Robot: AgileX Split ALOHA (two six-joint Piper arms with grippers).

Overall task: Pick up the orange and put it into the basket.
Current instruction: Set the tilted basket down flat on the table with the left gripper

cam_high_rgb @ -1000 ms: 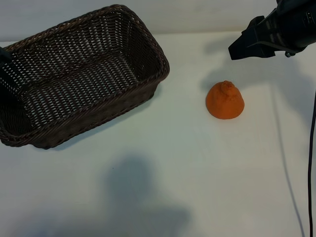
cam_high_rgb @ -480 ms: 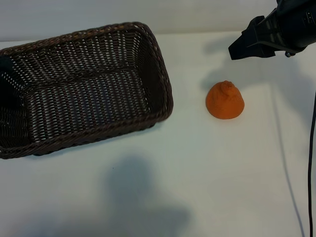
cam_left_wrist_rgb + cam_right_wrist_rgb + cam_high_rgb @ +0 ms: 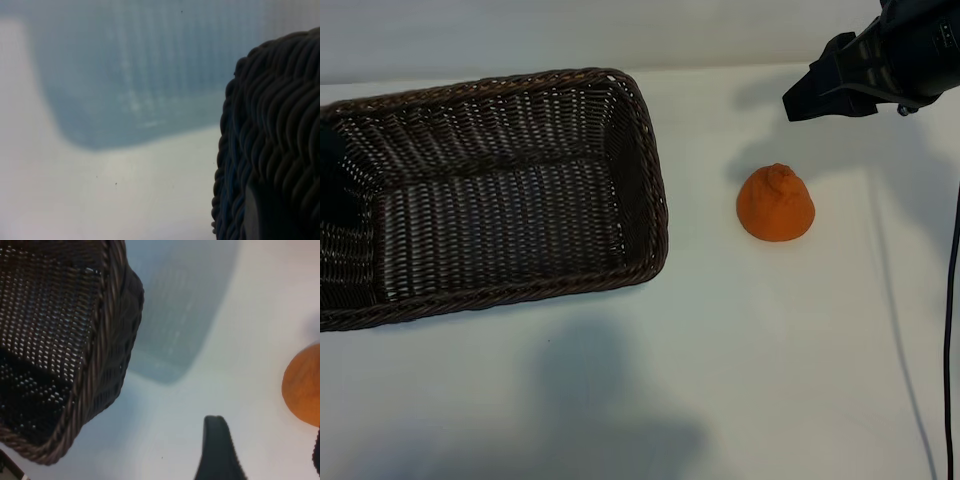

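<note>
The orange (image 3: 775,203) sits on the white table, right of centre, with its knobbly top up; its edge also shows in the right wrist view (image 3: 305,385). The dark brown wicker basket (image 3: 645,150) lies at the left, empty. My left gripper (image 3: 328,180) is at the basket's left end, mostly cut off by the picture's edge, shut on the rim. In the left wrist view the braided rim (image 3: 270,125) fills one side, with a grey finger (image 3: 250,215) against it. My right gripper (image 3: 805,100) hangs open above the table, behind and to the right of the orange, holding nothing.
A thin black cable (image 3: 950,300) runs down the right edge of the table. Bare white tabletop (image 3: 720,380) stretches between basket and orange and across the whole front. A soft shadow (image 3: 590,400) lies on the front of the table.
The basket has swung round at the left gripper's end and now lies nearly square to the table's front edge. The orange and the right arm have not moved.
</note>
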